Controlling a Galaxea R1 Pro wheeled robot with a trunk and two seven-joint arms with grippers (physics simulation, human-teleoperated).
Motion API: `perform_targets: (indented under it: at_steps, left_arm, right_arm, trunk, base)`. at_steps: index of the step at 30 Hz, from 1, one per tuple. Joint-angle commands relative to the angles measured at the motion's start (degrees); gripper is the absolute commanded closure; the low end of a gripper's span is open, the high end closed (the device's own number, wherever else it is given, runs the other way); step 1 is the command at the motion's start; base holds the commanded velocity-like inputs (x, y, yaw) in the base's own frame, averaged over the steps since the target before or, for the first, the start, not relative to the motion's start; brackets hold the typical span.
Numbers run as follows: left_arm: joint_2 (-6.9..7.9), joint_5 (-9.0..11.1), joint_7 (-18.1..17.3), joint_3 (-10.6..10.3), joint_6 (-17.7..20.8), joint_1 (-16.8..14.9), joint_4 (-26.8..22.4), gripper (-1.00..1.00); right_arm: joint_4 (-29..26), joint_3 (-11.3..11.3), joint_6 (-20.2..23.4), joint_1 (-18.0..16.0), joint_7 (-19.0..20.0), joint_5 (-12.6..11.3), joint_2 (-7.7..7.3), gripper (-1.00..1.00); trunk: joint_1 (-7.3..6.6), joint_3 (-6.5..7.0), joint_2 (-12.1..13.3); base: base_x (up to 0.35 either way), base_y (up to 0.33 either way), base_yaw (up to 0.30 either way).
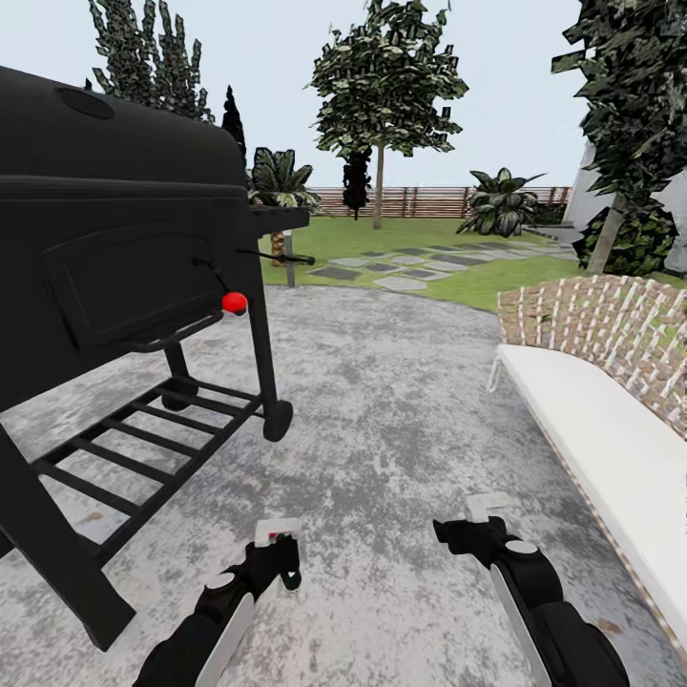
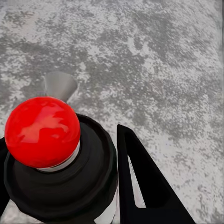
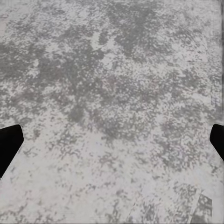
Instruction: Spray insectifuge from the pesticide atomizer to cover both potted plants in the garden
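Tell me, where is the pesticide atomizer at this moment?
The pesticide atomizer is held in the left claw, low over the grey paved patio, in front of the black grill that stands at the head view's left.

A black grill (image 1: 114, 239) stands left on the grey patio (image 1: 382, 420), a wicker seat (image 1: 611, 382) right.

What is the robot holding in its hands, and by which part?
The left gripper holds the pesticide atomizer, its jaws around the dark body below the red dot. The right gripper is open and empty.
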Motion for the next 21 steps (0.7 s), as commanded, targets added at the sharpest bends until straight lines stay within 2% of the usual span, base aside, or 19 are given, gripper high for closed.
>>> perform_targets:
  at_steps: [1, 17, 21]
  left_arm:
    - [0.0, 0.03, 0.0, 0.0, -0.01, 0.0, 0.0, 1.0]
    - [-0.53, 0.1, -0.26, 0.0, 0.05, 0.0, 0.17, 1.0]
    - [-0.53, 0.08, -0.27, 0.0, 0.0, -0.01, 0.33, 1.0]
  right_arm:
    - [0.03, 0.0, 0.0, 0.01, 0.0, 0.0, 0.0, -1.0]
    - [-0.01, 0.0, 0.0, 0.01, -0.09, 0.0, 0.0, -1.0]
    - [-0.01, 0.0, 0.0, 0.0, -0.09, 0.0, 0.0, -1.0]
  trunk:
    - [0.0, 0.0, 0.0]
    - [0.0, 0.0, 0.0]
    - [0.0, 0.0, 0.0]
  base:
    - [0.315, 0.134, -0.263]
    - [0.32, 0.016, -0.291]
    - [0.321, 0.0, -0.097]
